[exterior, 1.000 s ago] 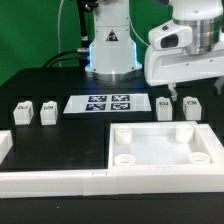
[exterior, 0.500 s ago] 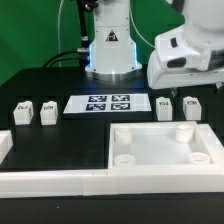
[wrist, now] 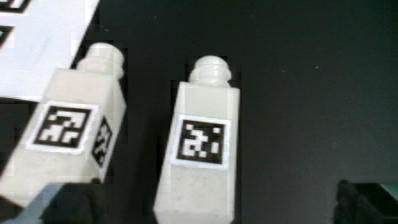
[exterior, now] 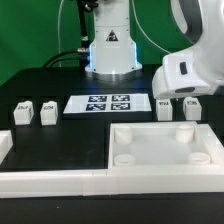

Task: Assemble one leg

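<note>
Fingers [wrist: 370, 198] spread wide, grasping nothing; tips blurred at the frame edge. Gripper [wrist: 214, 203] hangs over the leg [wrist: 205, 140]. The leg's tag faces the wrist camera, rounded peg end pointing away. Whether the tips touch it: cannot tell. Exterior view: leg sits at 3 o'clock on the black table [exterior: 60, 140], outermost on the exterior view's right. Twin leg [exterior: 165, 108] just beside, at its 9 o'clock. Marker board [exterior: 100, 103] further along 9 o'clock. Tray [exterior: 150, 130] near, at the leg's 6 o'clock. Two more legs [exterior: 47, 113] far out at 9 o'clock, close side by side.
</note>
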`<state>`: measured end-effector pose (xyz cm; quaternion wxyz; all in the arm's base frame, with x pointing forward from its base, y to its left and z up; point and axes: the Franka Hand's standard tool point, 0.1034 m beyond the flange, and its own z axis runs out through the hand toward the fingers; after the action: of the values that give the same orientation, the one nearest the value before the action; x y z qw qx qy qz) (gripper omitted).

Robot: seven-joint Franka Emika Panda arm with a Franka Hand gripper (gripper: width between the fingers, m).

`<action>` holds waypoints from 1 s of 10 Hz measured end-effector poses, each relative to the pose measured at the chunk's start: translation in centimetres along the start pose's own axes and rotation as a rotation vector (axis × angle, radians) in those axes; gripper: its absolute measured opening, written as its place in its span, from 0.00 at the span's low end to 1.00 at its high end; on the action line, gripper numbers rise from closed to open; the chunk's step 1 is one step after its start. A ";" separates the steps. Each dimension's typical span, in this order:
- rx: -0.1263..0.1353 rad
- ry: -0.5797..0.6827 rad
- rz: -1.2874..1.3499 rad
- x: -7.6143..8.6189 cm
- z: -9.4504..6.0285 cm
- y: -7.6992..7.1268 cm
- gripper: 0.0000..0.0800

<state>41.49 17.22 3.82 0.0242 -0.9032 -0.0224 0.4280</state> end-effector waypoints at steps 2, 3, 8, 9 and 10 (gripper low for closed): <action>-0.008 -0.020 0.026 0.0 1.7 -0.5 0.81; -0.008 -0.020 0.023 0.3 2.2 -0.6 0.81; -0.005 0.008 -0.028 1.2 3.3 -0.5 0.81; -0.005 0.009 -0.029 1.3 3.3 -0.6 0.81; -0.005 0.009 -0.029 1.3 3.4 -0.6 0.66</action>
<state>39.68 17.96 0.76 0.0283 -0.9047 -0.0363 0.4236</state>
